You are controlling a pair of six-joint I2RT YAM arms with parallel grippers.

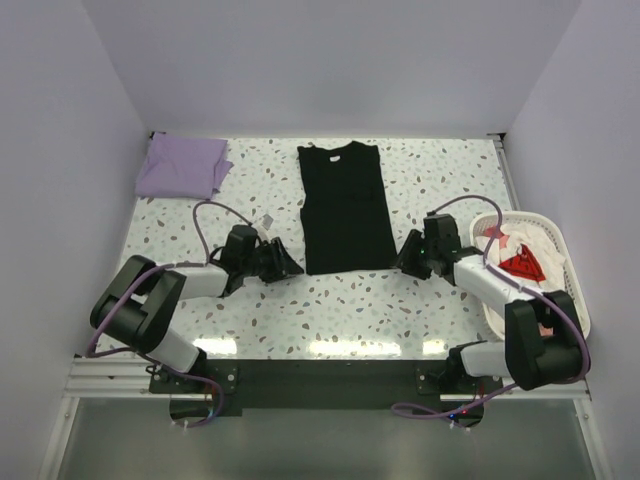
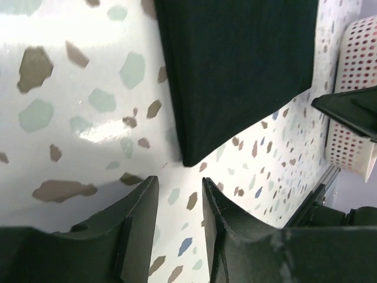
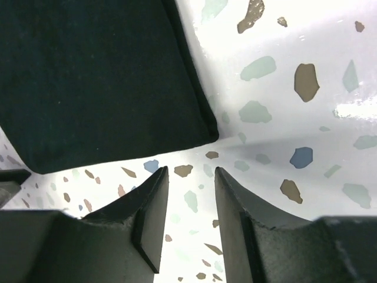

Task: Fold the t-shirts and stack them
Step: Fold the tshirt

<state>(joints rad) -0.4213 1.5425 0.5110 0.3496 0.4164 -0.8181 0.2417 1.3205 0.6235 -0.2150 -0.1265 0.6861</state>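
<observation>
From above I see the black t-shirt (image 1: 345,205) folded into a long strip mid-table, the lavender t-shirt (image 1: 182,165) folded flat in the far left corner, and the basket (image 1: 572,265) at the right edge. The wrist cameras show me the jaws: the left gripper (image 2: 178,187) and right gripper (image 3: 189,174) each stand slightly parted and empty, just short of the black shirt's near corners
</observation>
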